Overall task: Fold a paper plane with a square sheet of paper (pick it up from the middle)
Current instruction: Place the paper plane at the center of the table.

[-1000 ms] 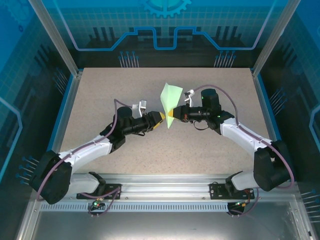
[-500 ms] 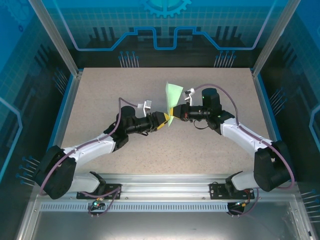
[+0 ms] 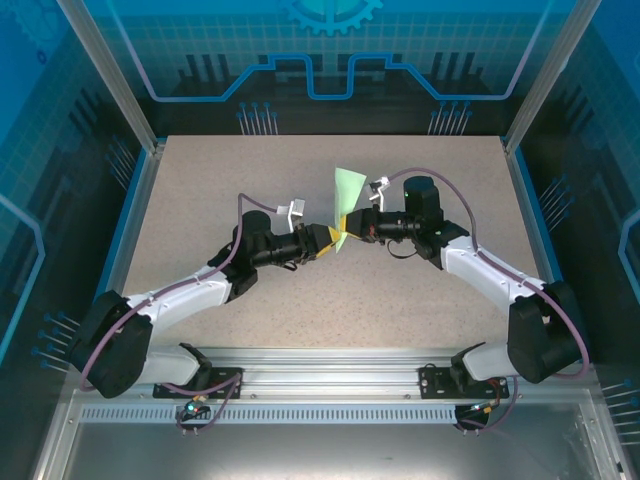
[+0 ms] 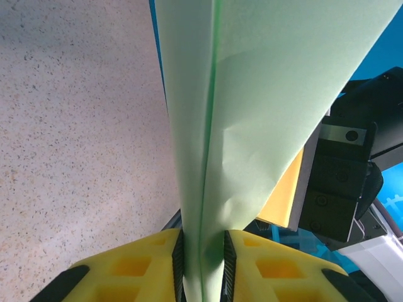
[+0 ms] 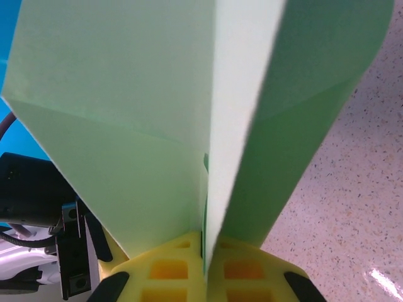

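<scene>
Mint-green paper sheet (image 3: 348,192), part-folded, stands on edge in mid-air over the table (image 3: 230,180) centre, left gripper (image 4: 203,245) closing around its lower fold, right gripper pinched on it — looks mid-crease — next likely needs one side releasing to regrip.

Left arm (image 3: 190,295), right arm (image 3: 490,272): white link shells, black joint housings, a purple-grey cable looped alongside each. Left gripper (image 4: 203,251), right gripper (image 5: 204,255): yellow fingers (image 4: 145,264) with square recessed pockets, black inner pads. The right gripper's black mount block (image 4: 337,170) carries round screw heads.
</scene>
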Robot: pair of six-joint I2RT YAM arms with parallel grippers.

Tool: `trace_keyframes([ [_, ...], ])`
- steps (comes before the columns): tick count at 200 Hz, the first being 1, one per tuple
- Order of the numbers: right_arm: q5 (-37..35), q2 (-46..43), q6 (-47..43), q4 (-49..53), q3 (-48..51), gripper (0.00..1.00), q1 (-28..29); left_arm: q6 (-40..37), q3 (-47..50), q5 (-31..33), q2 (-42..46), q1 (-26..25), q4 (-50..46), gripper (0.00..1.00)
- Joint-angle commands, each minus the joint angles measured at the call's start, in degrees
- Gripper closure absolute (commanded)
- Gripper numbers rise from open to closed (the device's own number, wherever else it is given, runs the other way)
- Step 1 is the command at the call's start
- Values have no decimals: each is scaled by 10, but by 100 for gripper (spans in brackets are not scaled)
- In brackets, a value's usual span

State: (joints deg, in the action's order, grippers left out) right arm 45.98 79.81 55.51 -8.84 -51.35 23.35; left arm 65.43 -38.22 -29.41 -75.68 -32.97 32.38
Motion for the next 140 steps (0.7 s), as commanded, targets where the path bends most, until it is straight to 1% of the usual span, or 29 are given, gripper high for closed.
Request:
trace_keyframes([
  [1, 18, -4, 14, -28, 1, 96, 3, -20, -21, -26, 2, -8, 23, 76],
  [47, 17, -8, 15, -28, 2, 93, 3, -34, -24, -19, 14, -7, -1, 95],
  [54, 17, -9, 15, -27, 2, 93, 3, -37, -24, -18, 16, -7, -6, 100],
  [95, -1, -25, -10, 17, -3, 85, 0, -44, -23, -8, 26, -7, -27, 100],
  [110, -8, -36, -23, 40, -4, 75, -11, -45, -22, -4, 31, -8, -31, 100],
  [123, -18, -51, -36, 64, 0, 63, -25, -48, -20, 0, 37, -7, -37, 100],
  [134, -19, -66, -41, 69, 6, 57, -36, -51, -20, 6, 43, -7, -47, 100],
  [140, -18, -75, -44, 68, 13, 52, -41, -52, -21, 8, 45, -7, -52, 100],
])
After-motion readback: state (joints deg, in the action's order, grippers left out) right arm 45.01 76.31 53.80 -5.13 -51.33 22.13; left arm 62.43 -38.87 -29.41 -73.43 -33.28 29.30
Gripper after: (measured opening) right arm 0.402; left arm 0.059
